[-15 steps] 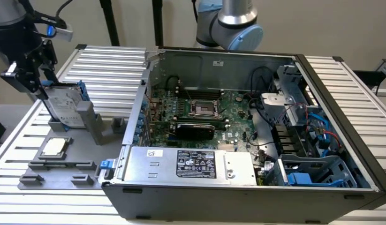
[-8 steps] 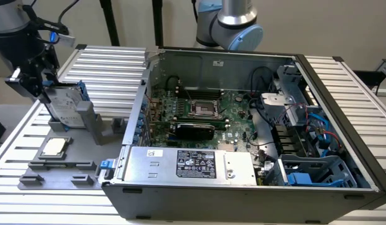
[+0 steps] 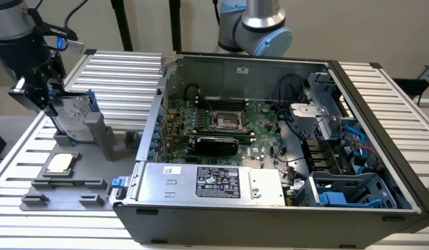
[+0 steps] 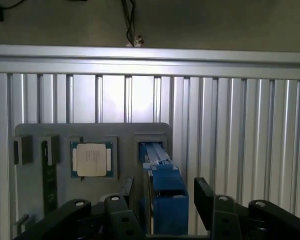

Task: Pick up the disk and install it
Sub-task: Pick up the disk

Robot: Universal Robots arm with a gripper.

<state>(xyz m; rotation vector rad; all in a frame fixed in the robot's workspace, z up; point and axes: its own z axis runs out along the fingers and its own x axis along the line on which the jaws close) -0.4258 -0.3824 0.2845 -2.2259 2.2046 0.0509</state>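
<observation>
Tool [image 4: 165, 192] open, jaws straddling disk [image 4: 162, 172], not clamped; disk stands on edge in grey holder [image 3: 96, 130] at exterior view's left; likely rigid, heavyish, shock-sensitive, best pinched across flat faces

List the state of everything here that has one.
disk: standing on edge in the grey fixture, not lifted.
gripper: open, fingers astride the disk.
CPU chip: lying flat in its tray pocket.
computer case: side open, interior exposed.
</observation>
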